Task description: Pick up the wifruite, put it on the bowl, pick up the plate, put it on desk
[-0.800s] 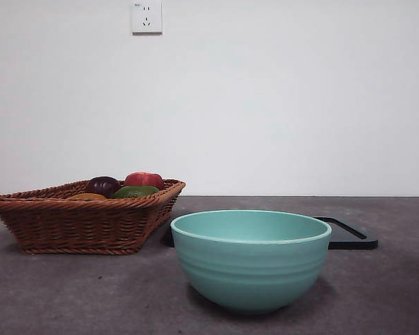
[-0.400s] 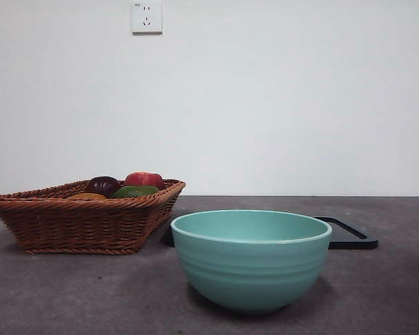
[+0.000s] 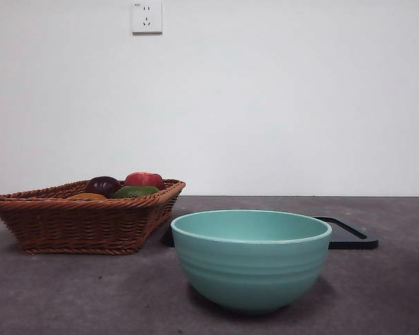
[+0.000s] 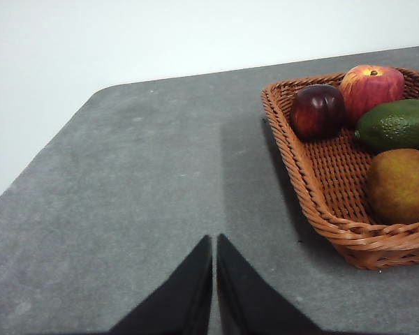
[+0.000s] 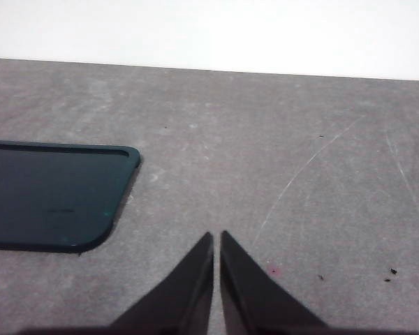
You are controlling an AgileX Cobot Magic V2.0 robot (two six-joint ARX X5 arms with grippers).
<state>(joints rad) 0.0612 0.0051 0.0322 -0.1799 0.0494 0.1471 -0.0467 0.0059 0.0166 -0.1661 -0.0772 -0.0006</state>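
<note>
The teal-green bowl [image 3: 251,258] stands empty near the front of the grey desk [image 3: 70,293]. Behind it lies a flat dark plate with a raised rim [image 3: 349,234], also in the right wrist view [image 5: 52,195]. A brown wicker basket [image 3: 84,216] holds the fruit: a dark plum [image 4: 318,110], a red apple [image 4: 371,85], a green avocado [image 4: 397,123] and a yellow-brown fruit [image 4: 401,185]. My left gripper [image 4: 214,241] is shut and empty over the bare desk beside the basket. My right gripper [image 5: 216,237] is shut and empty over the desk beside the plate.
A white wall with a socket [image 3: 146,17] stands behind the desk. The desk's rounded far corner [image 4: 101,94] shows in the left wrist view. Neither arm shows in the front view.
</note>
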